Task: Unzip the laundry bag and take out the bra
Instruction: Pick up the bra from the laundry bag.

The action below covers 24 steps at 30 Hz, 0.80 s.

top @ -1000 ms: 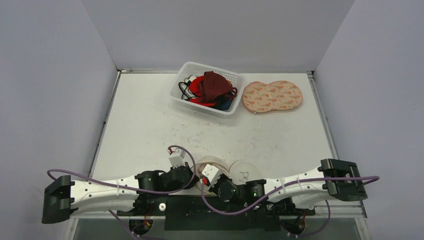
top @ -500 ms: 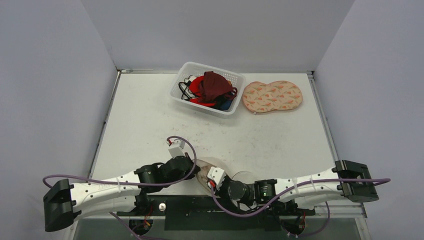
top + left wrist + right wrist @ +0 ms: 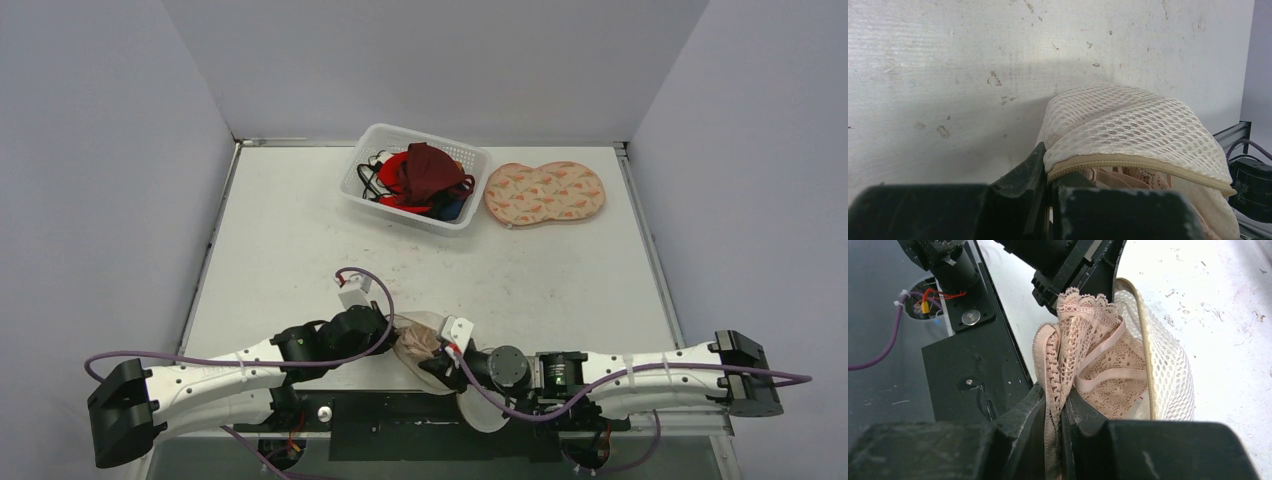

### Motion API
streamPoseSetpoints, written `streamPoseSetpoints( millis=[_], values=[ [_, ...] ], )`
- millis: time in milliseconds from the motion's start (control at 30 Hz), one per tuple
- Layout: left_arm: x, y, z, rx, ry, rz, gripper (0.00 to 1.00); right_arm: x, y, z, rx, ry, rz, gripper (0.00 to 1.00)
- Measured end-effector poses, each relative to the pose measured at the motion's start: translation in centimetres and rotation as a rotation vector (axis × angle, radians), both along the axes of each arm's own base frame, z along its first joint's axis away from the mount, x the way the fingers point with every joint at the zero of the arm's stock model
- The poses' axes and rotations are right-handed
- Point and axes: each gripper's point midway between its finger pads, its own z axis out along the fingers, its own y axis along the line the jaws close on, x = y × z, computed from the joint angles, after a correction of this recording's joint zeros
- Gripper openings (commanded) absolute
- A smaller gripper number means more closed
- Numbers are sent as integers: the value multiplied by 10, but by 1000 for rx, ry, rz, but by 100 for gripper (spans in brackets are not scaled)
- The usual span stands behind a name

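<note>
— Where was the bra (image 3: 1088, 350)?
— Bunched at the open bag's (image 3: 1128, 125) mouth, by the table's (image 3: 300, 250) near edge, pinched tight in the right gripper (image 3: 1058, 410).
— And the left gripper (image 3: 1048, 175)?
— Clamped on the bag's zipper rim.

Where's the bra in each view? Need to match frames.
Top external: bra at the near edge, centre.
Left wrist: bra low centre, under the mesh bag zipper edge.
Right wrist: bra centre, pinched in the right claw.
Shared landmark: the mesh bag, in all three.
</note>
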Motion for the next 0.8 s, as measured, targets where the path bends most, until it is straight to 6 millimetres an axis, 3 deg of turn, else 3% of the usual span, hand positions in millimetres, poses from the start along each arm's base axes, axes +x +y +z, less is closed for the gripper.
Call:
streamPoseSetpoints(
  millis=[400,700,800],
  values=[
    [0,-3,2,-13,0,-6,0,12,-7,10,154,133,-15,5],
    [1,-4,3,-20,-3,-6,0,23,-11,68,392,163,-48,5],
    [1,-5,5,-28,-6,-6,0,30,-14,77,429,156,-85,5]
  ],
)
